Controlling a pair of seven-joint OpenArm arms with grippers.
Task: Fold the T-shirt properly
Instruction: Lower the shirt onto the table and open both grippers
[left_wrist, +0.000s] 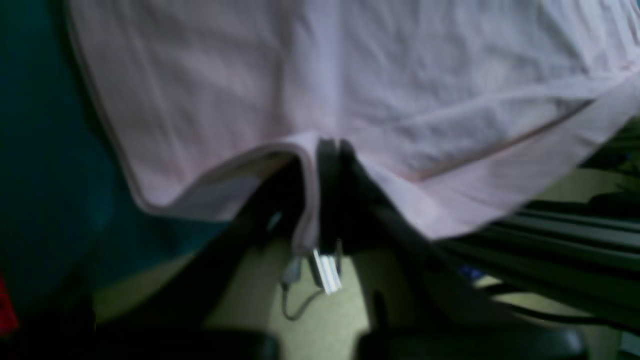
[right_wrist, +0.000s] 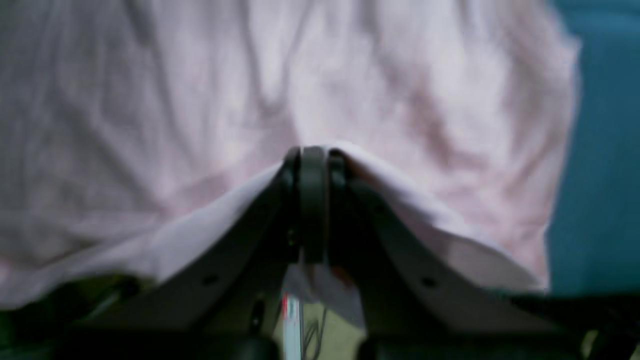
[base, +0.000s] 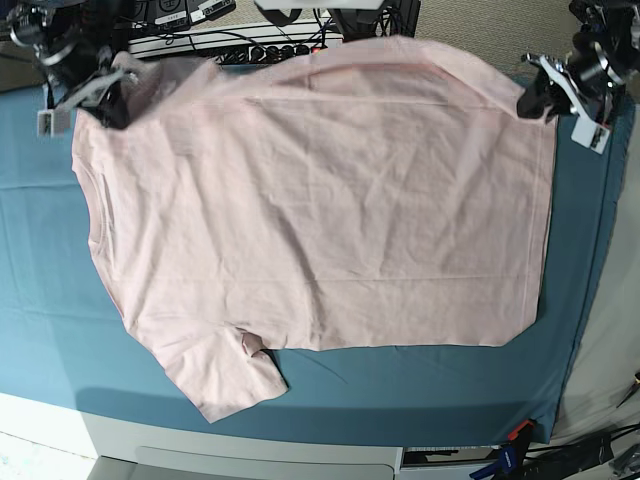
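A pale pink T-shirt (base: 320, 210) lies spread, plain side up, on the teal table cloth (base: 40, 300), unfolded; folding is barely begun. At ten o'clock the right gripper (base: 108, 88) pinches its far edge; at two o'clock the left gripper (base: 537, 92) pinches another corner.

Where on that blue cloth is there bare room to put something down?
The T-shirt covers most of the blue cloth. Bare strips border it: a wide one left of the neck edge, a band along the near side below the side edge and sleeve, and a narrow one on the right. The far corners are crowded, where the left gripper and right gripper pinch the shirt.
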